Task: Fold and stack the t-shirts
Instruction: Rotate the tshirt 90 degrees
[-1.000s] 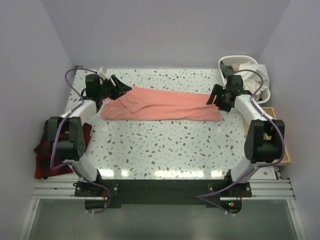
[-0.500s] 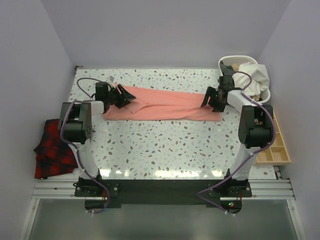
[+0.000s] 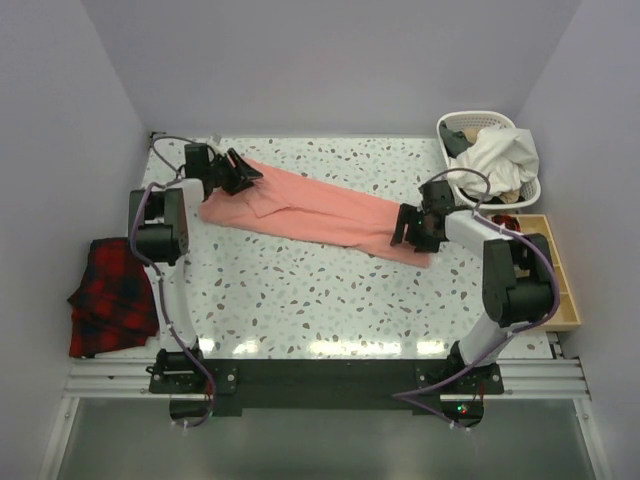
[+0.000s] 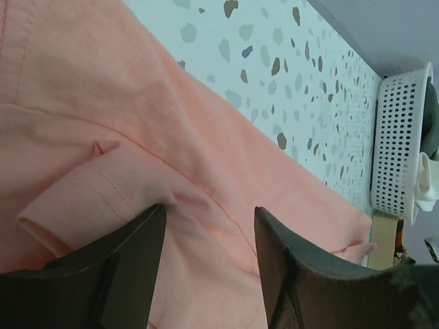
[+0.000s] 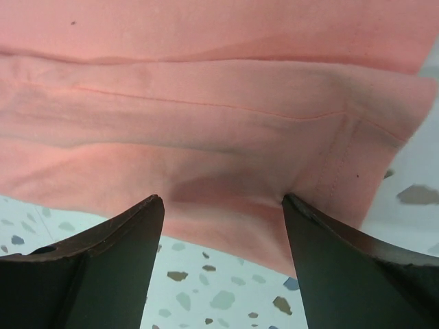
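- Two arms are fixed at the near edge of the speckled table. The left arm and the right arm each reach to one end of the shirt.
- One red-and-black plaid cloth lies folded at the near left, by the table's left edge, well apart from the shirt.
- One wooden tray with compartments sits at the right edge, partly hidden by the right arm.
- One salmon-pink t-shirt lies on the far half of the table, gathered into a long narrow band. Its long axis runs slantwise, with the left end near the far left corner and the right end nearer to me.
- At the nearer right end is the right gripper. Its fingers stand wide apart, tips down on the cloth by a stitched hem, and the cloth between them is flat, not pinched.
- At the far left end is the left gripper. Its fingers are also apart, tips on the cloth beside a sleeve, with nothing clamped.
- One white basket stands at the far right corner. A white cloth is heaped in it with something dark, and I cannot tell how many pieces there are.
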`<state>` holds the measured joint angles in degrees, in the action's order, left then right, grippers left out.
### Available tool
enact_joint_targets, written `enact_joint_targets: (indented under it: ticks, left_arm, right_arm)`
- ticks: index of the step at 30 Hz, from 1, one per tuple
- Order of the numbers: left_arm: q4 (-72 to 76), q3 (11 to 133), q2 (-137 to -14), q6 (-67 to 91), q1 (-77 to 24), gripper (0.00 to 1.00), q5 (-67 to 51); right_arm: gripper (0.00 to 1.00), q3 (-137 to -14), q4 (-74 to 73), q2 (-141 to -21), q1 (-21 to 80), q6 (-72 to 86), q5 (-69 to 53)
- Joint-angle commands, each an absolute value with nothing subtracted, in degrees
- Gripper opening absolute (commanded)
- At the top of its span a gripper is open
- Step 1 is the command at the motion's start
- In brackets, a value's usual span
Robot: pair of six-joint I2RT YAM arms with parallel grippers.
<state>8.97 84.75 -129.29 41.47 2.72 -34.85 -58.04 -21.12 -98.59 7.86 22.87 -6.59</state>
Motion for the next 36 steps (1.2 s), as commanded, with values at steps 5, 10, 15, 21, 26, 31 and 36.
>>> enact_joint_targets:
  ticks: [5, 10, 15, 21, 26, 31, 36]
  left_arm:
    - [-7.6, 106.1, -140.1, 33.7, 4.8, 0.60, -40.4]
    - [-9.2, 115.9, -147.3, 35.3, 4.2, 0.60, -42.4]
    - [-6.9, 123.9, -153.4, 38.1, 2.5, 0.61, -47.6]
    - [2.2, 131.7, -159.4, 46.3, 0.5, 0.64, -54.8]
    - [7.6, 126.0, -153.7, 47.4, 0.5, 0.64, -56.7]
    - [9.9, 110.7, -139.9, 42.2, 0.5, 0.65, -52.8]
    - [11.7, 93.2, -125.4, 41.1, 0.4, 0.66, -47.6]
  right_arm:
    - [0.75, -41.5, -27.4, -89.0, 20.2, 28.0, -10.5]
    - [0.75, -36.1, -28.7, -80.9, 31.8, 34.9, -12.1]
    - [0.75, -35.6, -31.4, -76.6, 41.9, 39.9, -12.6]
    - [0.75, -42.9, -33.6, -77.5, 56.3, 40.1, -13.6]
    - [0.78, -55.5, -43.2, -75.6, 57.7, 33.8, -0.2]
    - [0.93, -66.3, -50.4, -75.7, 54.5, 26.8, 20.4]
    - [0.95, -61.5, -41.5, -79.2, 42.0, 20.7, 16.6]
